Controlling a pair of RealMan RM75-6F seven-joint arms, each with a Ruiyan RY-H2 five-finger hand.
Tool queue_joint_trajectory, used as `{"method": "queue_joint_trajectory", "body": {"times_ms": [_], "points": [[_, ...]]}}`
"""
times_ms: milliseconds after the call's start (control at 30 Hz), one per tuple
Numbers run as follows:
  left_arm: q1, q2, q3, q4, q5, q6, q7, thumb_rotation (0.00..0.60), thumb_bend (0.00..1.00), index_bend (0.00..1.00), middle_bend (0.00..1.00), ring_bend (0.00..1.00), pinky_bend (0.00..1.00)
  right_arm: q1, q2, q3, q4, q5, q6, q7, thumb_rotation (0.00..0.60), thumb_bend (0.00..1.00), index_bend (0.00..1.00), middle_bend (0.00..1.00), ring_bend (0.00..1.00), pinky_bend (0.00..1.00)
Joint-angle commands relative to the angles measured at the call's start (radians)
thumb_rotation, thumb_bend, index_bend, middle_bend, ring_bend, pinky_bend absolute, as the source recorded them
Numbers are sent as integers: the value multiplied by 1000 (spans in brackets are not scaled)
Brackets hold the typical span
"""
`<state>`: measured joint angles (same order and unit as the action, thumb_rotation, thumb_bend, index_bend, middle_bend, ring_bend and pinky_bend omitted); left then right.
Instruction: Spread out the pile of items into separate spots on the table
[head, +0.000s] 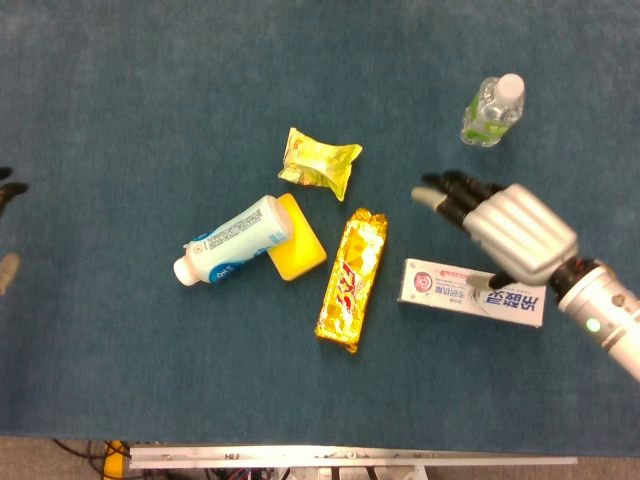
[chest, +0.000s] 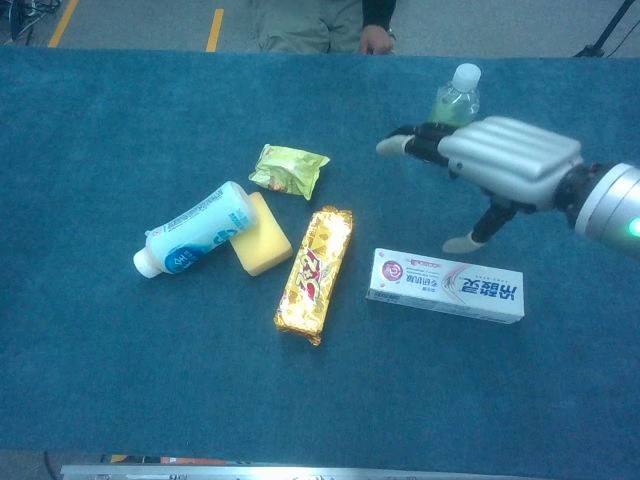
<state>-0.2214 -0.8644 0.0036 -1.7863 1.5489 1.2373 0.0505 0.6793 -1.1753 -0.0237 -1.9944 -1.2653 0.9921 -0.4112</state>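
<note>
A white toothpaste box (head: 470, 295) (chest: 445, 285) lies flat on the blue table, right of a gold snack bar (head: 352, 278) (chest: 314, 268). My right hand (head: 505, 233) (chest: 498, 163) hovers above the box, fingers spread, holding nothing. A white and blue bottle (head: 231, 240) (chest: 192, 229) lies against a yellow sponge (head: 297, 242) (chest: 260, 236). A yellow snack packet (head: 319, 162) (chest: 288, 169) lies behind them. A clear water bottle (head: 492, 111) (chest: 451, 113) stands at the back right. Only dark fingertips of my left hand (head: 9, 192) show at the left edge of the head view.
A person's hand (chest: 376, 39) rests beyond the table's far edge. The table's metal front rail (head: 350, 458) runs along the bottom.
</note>
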Motion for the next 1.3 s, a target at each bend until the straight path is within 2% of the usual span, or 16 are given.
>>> {"method": "queue_joint_trajectory", "body": {"times_ms": [33, 167, 333, 767, 1033, 1300], "points": [[-42, -18, -13, -13, -2, -51, 14, 600, 352, 158, 113, 57, 182, -20, 29, 43, -7, -19, 34, 73, 600, 67, 0, 65, 77, 370], [-89, -48, -26, -28, -25, -116, 21, 600, 347, 158, 114, 60, 182, -34, 40, 67, 3, -30, 50, 142, 600, 66, 0, 66, 77, 370], [-129, -78, -34, -42, -69, -180, 28, 600, 346, 158, 114, 61, 182, -37, 48, 68, 17, -47, 34, 168, 600, 68, 0, 69, 77, 370], [-177, -163, -41, -58, -196, -260, 54, 600, 345, 151, 110, 61, 182, -47, 51, 93, 44, -74, 35, 217, 600, 68, 0, 75, 77, 370], [-223, -261, -34, -64, -274, -315, 135, 600, 307, 87, 73, 60, 182, -63, 69, 97, 62, -73, 33, 252, 600, 68, 0, 75, 77, 370], [-251, -379, -40, -40, -364, -304, 223, 600, 307, 71, 65, 60, 182, -82, 85, 90, 84, -90, 29, 296, 600, 68, 0, 75, 77, 370]]}}
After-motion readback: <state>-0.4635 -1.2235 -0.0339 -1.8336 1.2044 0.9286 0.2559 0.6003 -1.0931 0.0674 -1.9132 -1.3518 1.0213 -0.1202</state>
